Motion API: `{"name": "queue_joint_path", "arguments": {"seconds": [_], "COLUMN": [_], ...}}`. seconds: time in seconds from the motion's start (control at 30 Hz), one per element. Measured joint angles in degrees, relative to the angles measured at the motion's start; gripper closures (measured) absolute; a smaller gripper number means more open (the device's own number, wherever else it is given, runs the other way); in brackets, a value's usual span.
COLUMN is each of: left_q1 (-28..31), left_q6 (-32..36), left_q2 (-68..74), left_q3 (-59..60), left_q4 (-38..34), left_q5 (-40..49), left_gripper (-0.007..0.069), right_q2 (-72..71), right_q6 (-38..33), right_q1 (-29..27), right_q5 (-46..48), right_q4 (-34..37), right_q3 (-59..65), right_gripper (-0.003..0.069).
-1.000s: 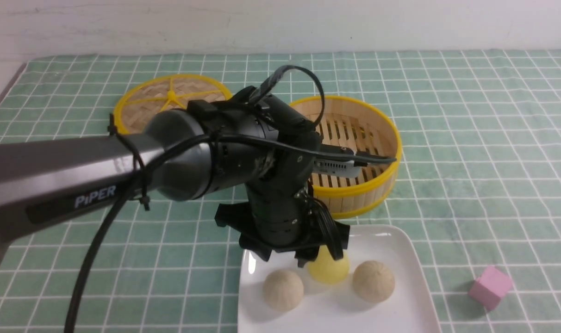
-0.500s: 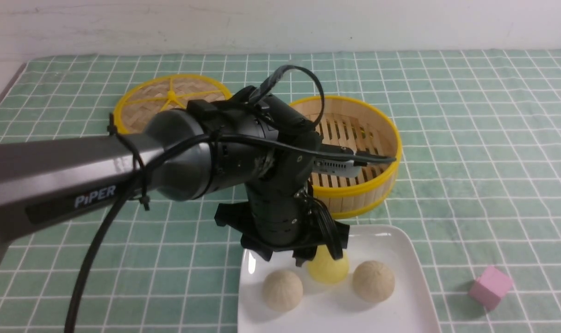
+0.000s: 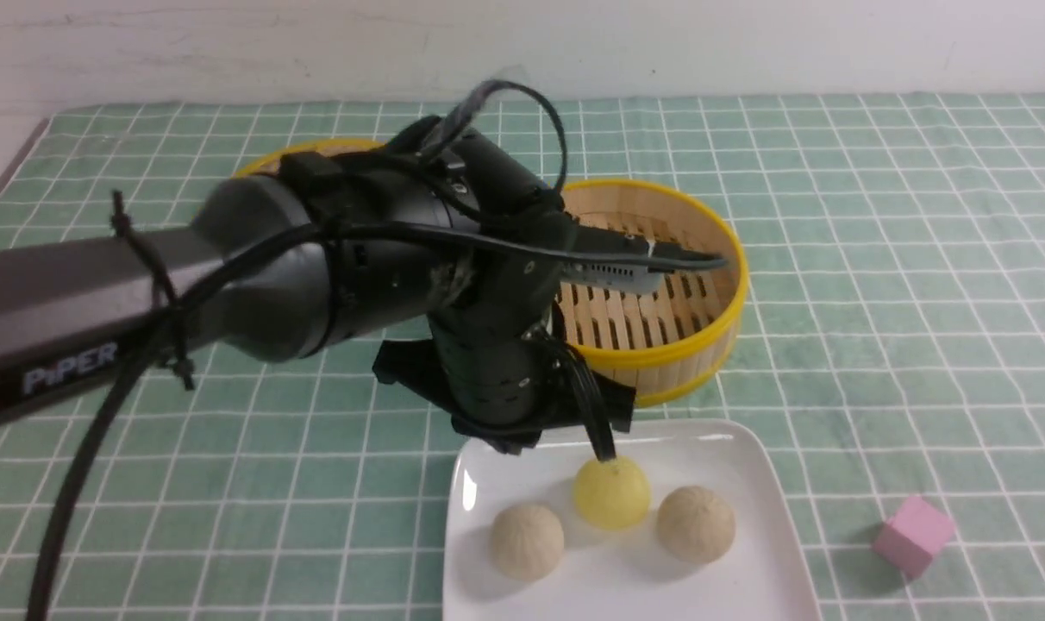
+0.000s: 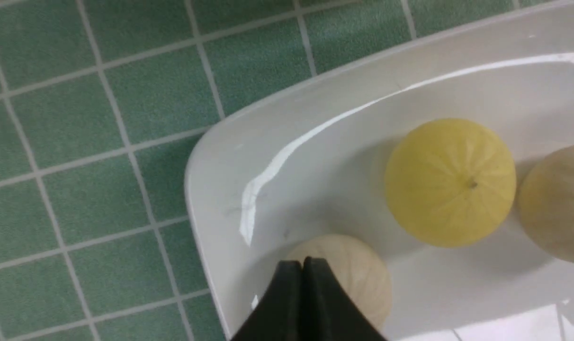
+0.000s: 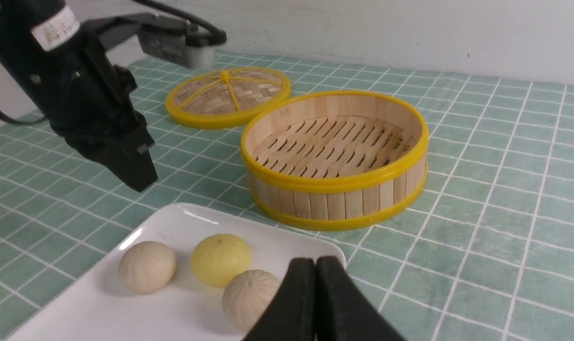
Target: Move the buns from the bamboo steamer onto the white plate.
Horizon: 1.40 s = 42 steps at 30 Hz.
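Note:
All three buns lie on the white plate (image 3: 751,457): a beige one (image 3: 527,541) on the left, a yellow one (image 3: 611,493) in the middle, another beige one (image 3: 696,523) on the right. The bamboo steamer (image 3: 669,349) stands behind the plate with only its slatted floor showing inside. My left gripper (image 3: 507,442) hangs shut and empty above the plate's far left corner, apart from the buns; the left wrist view shows its fingertips (image 4: 303,266) pressed together over the left beige bun (image 4: 358,274). My right gripper (image 5: 315,266) is shut and empty, well above the table and out of the front view.
The flat woven lid (image 5: 228,94) lies behind and left of the steamer, mostly hidden by my left arm in the front view. A pink cube (image 3: 913,535) sits on the green checked cloth right of the plate. A white wall backs the table.
My left gripper has lifted off the yellow bun and closed its jaws. The yellow bun stays on the plate.

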Motion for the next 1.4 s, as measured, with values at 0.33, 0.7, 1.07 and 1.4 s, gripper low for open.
{"name": "queue_joint_path", "arguments": {"seconds": [0.33,0.7,1.07,1.4], "left_q1": [0.0,0.0,0.0,0.0], "left_q6": [0.0,0.0,1.6,-6.0], "left_q2": [-8.9,-19.7,-35.9,-66.9], "left_q3": [0.0,0.0,4.2,40.3], "left_q4": [4.7,11.5,12.3,9.5], "left_q5": [3.2,11.9,15.7,-13.8], "left_gripper": [0.0623,0.0619,0.0617,0.0617], "right_q2": [-6.0,-7.8,-7.8,-7.8], "right_q6": [0.0,0.1,0.1,0.1], "right_q1": [-16.3,-32.4,-33.0,-33.0], "right_q5": [0.1,-0.7,-0.7,-0.6], "right_q4": [-2.4,-3.0,-2.9,-2.9], "right_q3": [12.6,16.5,16.5,16.5], "right_gripper": [0.0636,0.0625,0.0612,0.0597]}}
